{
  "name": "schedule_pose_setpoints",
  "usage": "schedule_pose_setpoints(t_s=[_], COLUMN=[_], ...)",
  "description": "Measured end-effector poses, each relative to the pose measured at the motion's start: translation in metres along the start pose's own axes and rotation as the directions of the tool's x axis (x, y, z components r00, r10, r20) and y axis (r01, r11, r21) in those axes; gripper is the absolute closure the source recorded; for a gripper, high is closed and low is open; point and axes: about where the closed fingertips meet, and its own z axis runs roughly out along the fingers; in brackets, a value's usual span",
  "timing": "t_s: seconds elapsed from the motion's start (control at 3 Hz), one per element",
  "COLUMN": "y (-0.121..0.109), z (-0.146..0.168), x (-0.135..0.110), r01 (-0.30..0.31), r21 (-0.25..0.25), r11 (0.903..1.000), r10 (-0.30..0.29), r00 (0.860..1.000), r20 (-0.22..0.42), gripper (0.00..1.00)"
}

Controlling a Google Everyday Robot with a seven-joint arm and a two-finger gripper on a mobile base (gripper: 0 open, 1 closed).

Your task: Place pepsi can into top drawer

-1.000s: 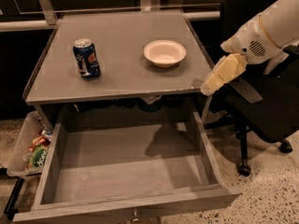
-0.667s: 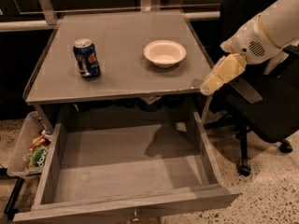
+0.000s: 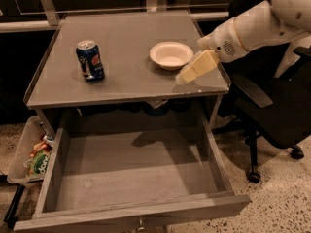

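Note:
The pepsi can stands upright on the left part of the grey table top. The top drawer is pulled open below the table and holds nothing. My gripper hangs over the right part of the table top, just right of and in front of the white bowl, well to the right of the can. It holds nothing that I can see.
A white bowl sits on the table right of centre. A clear plastic bin of snack packets stands on the floor at the left. A black office chair stands at the right, behind my arm.
My arm and gripper have moved left, from beyond the table's right edge to over its right part near the bowl. The can and drawer have not moved.

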Motion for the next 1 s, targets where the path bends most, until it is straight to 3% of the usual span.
schedule_pose_setpoints(t_s=[0.33,0.67,1.0], y=[-0.008,0.000,0.000], z=[0.044,0.069,0.070], x=[-0.038,-0.075,-0.077], r01=[0.043,0.087,0.090], r21=[-0.050,-0.084,-0.086], r11=[0.9978,0.9926,0.9922], r10=[-0.039,-0.076,-0.078], r00=[0.996,0.988,0.988], r20=[0.086,0.135,0.136], gripper=[0.00,0.00,0.00])
